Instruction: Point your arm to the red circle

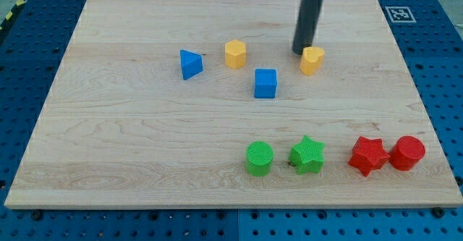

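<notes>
**Red circle sits at the board's lower right, my tip far off near the top edge**

Nearest the camera, along the bottom edge of the wooden board (145,147), runs a row of four blocks. The red circle (407,153) is the last of them on the view's right, close to the board's bottom right corner and just short of its right edge. Touching or all but touching it on the left is the red star (367,155). Further left, after a small gap, stands the green star (307,155), and beside that the green circle (259,158), near the middle of the bottom edge.

Higher up the board lies a second group. The blue cube (265,83) sits near the board's centre. Up and to its right is a yellow heart-like block (312,60); up and to its left a yellow hexagonal block (235,54), with the blue triangle (190,64) further left.

My tip (302,51) rests just beside the yellow heart-like block, at its upper left, well apart from the red circle. The rod carries no jaws, so nothing is grasped and there is no hold to tell of.

A blue perforated table (29,45) surrounds the board, and a black-and-white marker tag (398,14) sits at the board's top right corner.
</notes>
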Available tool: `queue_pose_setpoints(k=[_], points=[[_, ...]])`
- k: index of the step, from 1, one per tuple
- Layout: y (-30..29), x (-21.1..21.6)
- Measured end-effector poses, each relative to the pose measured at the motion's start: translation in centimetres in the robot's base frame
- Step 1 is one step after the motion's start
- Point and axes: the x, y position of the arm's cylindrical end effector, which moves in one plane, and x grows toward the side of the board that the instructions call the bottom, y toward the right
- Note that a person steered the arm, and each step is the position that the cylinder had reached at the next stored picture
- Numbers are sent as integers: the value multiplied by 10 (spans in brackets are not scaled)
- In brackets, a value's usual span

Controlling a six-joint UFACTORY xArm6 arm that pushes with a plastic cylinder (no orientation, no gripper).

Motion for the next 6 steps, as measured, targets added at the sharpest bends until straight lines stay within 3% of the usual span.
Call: queue_pose_setpoints(k=[1,2,3,4,6], points=[[59,-41],[146,-11],[199,68],[212,140],[126,240]])
